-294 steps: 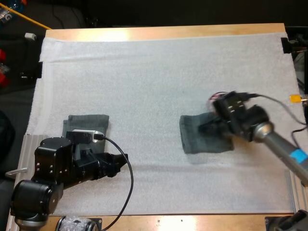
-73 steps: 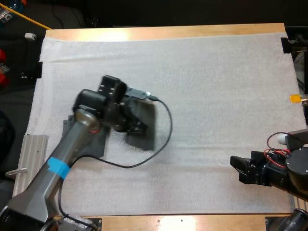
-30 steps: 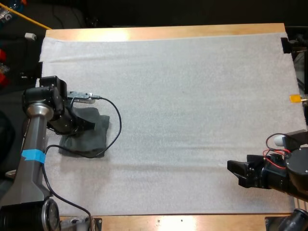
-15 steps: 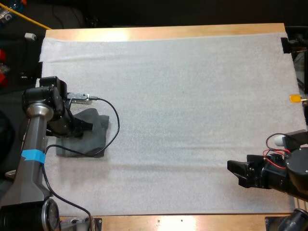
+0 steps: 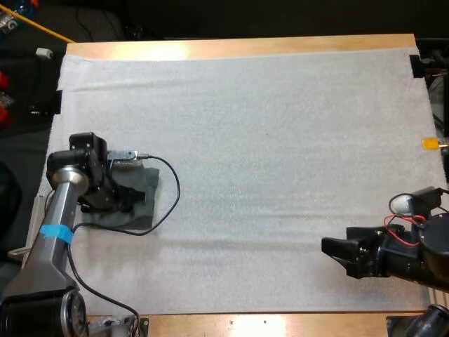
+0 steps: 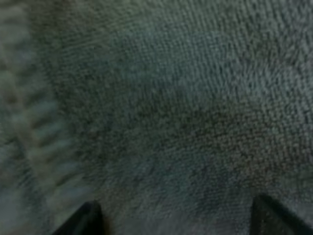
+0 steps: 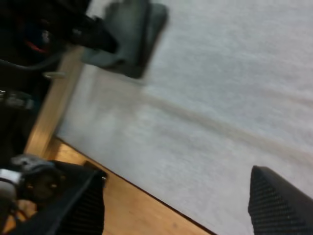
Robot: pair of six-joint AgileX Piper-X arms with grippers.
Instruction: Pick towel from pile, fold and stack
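Dark grey-green towel (image 5: 144, 209) lies folded flat at the left side of the white mat (image 5: 280, 140), near its left edge and toward our side of the tabletop (image 5: 238, 48). Whether it is one layer or several, we cannot tell. Our left arm (image 5: 62, 217) reaches in from the near left corner, and the left jaws sit directly over the towel, covering its left part from above. In the left wrist view the towel's looped pile (image 6: 186, 107) is close beneath, and the two black fingertips (image 6: 90, 220) stand spread wide, one to each side, pinching nothing.

The middle of the mat is bare white cloth.

At the near right, our right arm (image 5: 414, 256) is raised high over the mat, the right jaws aimed leftward across it, well apart from the towel. In the right wrist view its fingertips (image 7: 80, 205) are spread, nothing between them; below lie the mat (image 7: 220, 98) and the tabletop's wooden edge (image 7: 137, 210), and far off the towel (image 7: 134, 34) with the left jaws at it.
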